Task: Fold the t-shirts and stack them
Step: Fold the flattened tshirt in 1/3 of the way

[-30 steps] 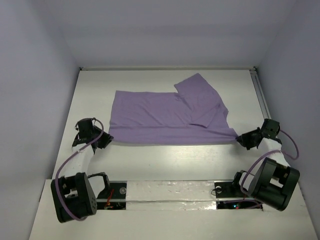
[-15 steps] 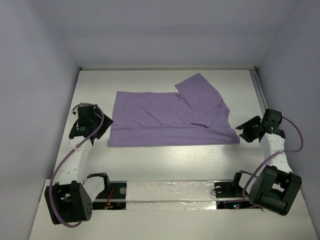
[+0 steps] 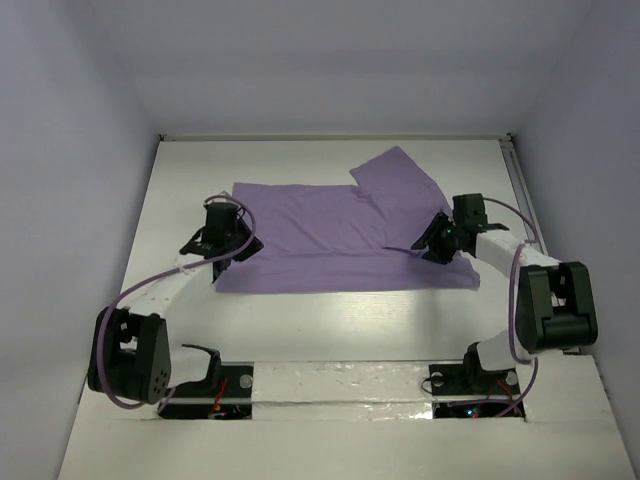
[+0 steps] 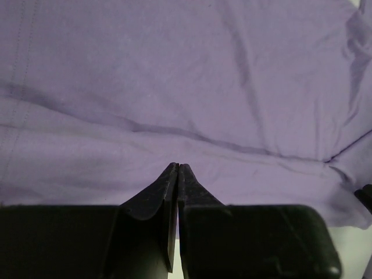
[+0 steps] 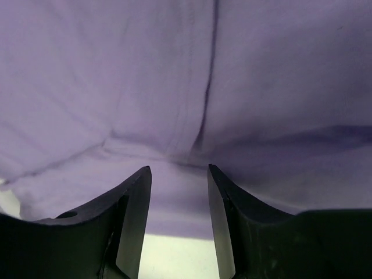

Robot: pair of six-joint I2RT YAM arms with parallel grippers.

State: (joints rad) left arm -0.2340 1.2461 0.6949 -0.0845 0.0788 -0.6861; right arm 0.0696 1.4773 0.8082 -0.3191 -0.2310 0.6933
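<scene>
The lavender-purple t-shirt (image 3: pixel 320 235) lies flat on the white table, its right part folded over into an angled flap (image 3: pixel 405 195). My left gripper (image 3: pixel 246 245) hovers over the shirt's left edge, its jaws pressed together with nothing between them; the cloth fills the left wrist view (image 4: pixel 174 87) beyond the gripper (image 4: pixel 177 167). My right gripper (image 3: pixel 424 245) is over the shirt's right side near the flap's lower edge, open. In the right wrist view the gripper (image 5: pixel 178 170) frames a hemmed fold of the shirt (image 5: pixel 192 104).
The white table (image 3: pixel 330 320) is boxed in by pale walls at the back and both sides. A metal rail (image 3: pixel 520 190) runs along the right edge. The arm bases and a taped strip (image 3: pixel 340 385) sit along the near edge.
Both grippers let go of the shirt's near corners, swung out to the sides, then moved inward over the cloth. The shirt's near edge now lies flat.
</scene>
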